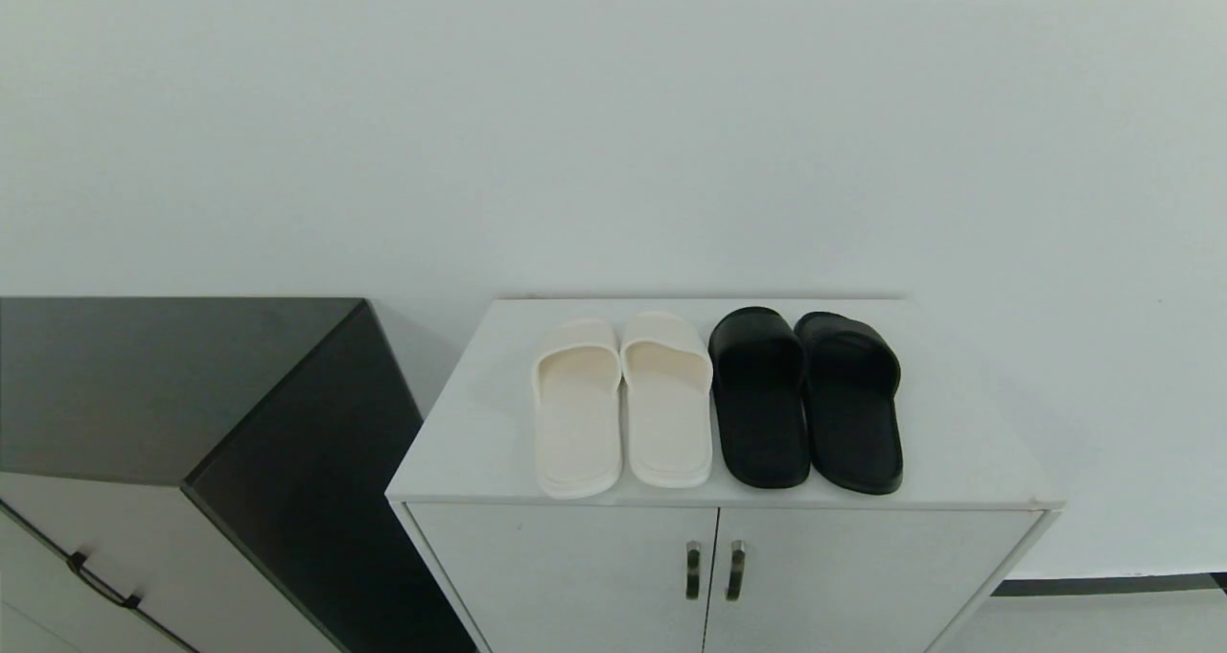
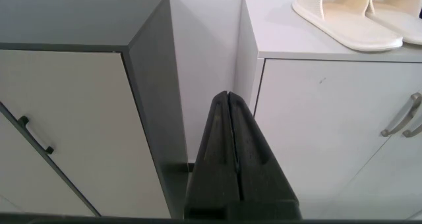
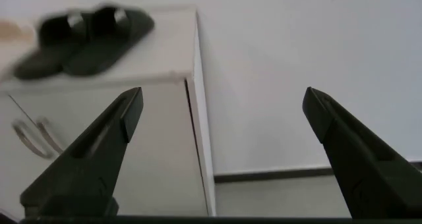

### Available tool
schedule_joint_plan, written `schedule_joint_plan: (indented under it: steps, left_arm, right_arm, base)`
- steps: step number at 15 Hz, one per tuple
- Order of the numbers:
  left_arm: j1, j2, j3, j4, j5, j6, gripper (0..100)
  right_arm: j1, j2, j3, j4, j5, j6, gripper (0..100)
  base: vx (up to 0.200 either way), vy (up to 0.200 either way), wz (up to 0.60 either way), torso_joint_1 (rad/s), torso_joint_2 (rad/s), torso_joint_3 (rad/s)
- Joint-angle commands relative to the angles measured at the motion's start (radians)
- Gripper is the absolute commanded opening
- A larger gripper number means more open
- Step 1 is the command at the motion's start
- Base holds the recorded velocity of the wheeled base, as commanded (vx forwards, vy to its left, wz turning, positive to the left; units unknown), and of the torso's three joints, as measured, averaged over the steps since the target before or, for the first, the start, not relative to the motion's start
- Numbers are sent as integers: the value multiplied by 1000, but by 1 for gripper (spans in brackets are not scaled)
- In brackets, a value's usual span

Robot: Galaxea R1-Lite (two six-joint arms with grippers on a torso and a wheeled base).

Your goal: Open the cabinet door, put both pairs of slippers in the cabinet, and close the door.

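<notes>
The left gripper has its fingers pressed together, with nothing between them. It points at the gap between the dark cabinet and the white cabinet. The right gripper has its fingers spread wide and is also empty. It faces the white cabinet's right front edge and the wall beyond it.

We judge that the coming move turns on the two door handles. They stand upright, side by side, at the seam where the two doors meet, and both doors are shut. Each handle's long axis is vertical, so a grip has to close across it horizontally.

From the left gripper the handles lie toward the robot's right, across the width of the left door. From the right gripper they lie toward the robot's left, across the right door. We cannot tell which arm is nearer, since both are offset to their own side. The right gripper is already spread to receive a handle (the left would have to open first).

The white slippers and the black slippers rest on the cabinet top. The pairs sit just beside each other, white on the robot's left and black on its right. Their long axes run front to back, with toes toward the wall and heels toward the front edge. We judge that no part of the task is done yet, and opening a door comes first.
</notes>
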Motion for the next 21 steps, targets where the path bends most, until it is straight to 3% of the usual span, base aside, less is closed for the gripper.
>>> schedule_joint_plan:
  steps: [1,3,5,8,10,12,14,18,21]
  left_arm:
    - [0,0,0,0,-1,1,0]
    - [0,0,0,0,-2,2,0]
    - [0,0,0,0,-4,4,0]
    - [0,0,0,0,-8,4,0]
    - [0,0,0,0,-8,4,0]
    - [0,0,0,0,-8,4,0]
    - [0,0,0,0,-8,4,0]
    - [0,0,0,0,-10,4,0]
    - [0,0,0,0,-10,4,0]
  right_arm:
    - [4,149,-244,111,50,56,100]
    - [0,302,-255,115,200,43,100]
    - [21,498,-278,22,270,47,100]
    - [136,722,-358,-101,260,84,100]
    - [347,841,-439,-105,112,119,100]
    - [627,960,-499,-118,-128,219,100]
    - [798,1101,-582,-124,-332,294,100]
    - [819,1404,-758,-147,-455,308,100]
    - [819,1583,-824,-274,-540,305,100]
  base:
    - [0,0,0,0,0,0]
    - [0,0,0,0,0,0]
    - [0,0,0,0,0,0]
    - [0,0,0,0,0,0]
    - [0,0,0,0,0,0]
    - [0,0,0,0,0,0]
    - [0,0,0,0,0,0]
    - [0,0,0,0,0,0]
    - [0,0,0,0,0,0]
